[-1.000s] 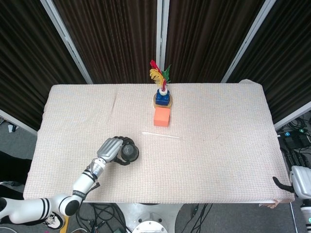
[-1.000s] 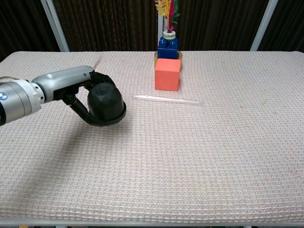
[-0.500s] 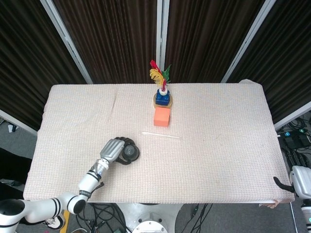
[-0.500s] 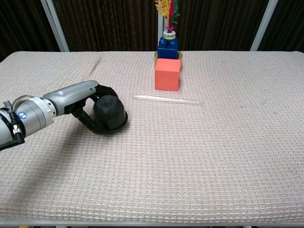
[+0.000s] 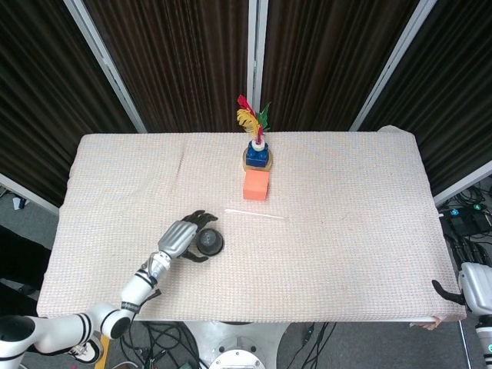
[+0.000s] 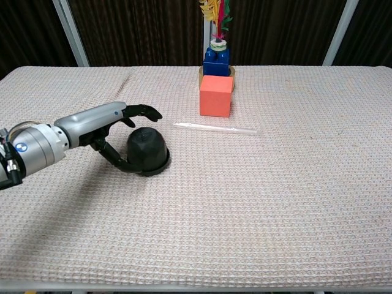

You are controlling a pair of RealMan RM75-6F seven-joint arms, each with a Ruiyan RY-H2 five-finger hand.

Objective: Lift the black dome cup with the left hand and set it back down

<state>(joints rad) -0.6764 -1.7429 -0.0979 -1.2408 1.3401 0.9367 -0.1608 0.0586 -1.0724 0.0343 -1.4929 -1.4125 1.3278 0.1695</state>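
Observation:
The black dome cup (image 5: 208, 242) (image 6: 147, 150) stands mouth down on the woven table cloth, left of centre and towards the front. My left hand (image 5: 181, 238) (image 6: 104, 122) is just left of it with its fingers spread out above the dome and the thumb curving down beside the cup's base. It holds nothing. Only the edge of my right hand (image 5: 469, 286) shows off the table's front right corner, and how its fingers lie is unclear.
An orange block (image 5: 256, 184) (image 6: 215, 95) sits at the back centre, with a blue block carrying coloured feathers (image 5: 257, 156) (image 6: 217, 60) right behind it. A thin clear rod (image 5: 255, 214) (image 6: 214, 128) lies on the cloth between the block and the cup.
The left hand lowered the cup onto the cloth a little to the right, then spread its fingers and let go. The right hand has not moved.

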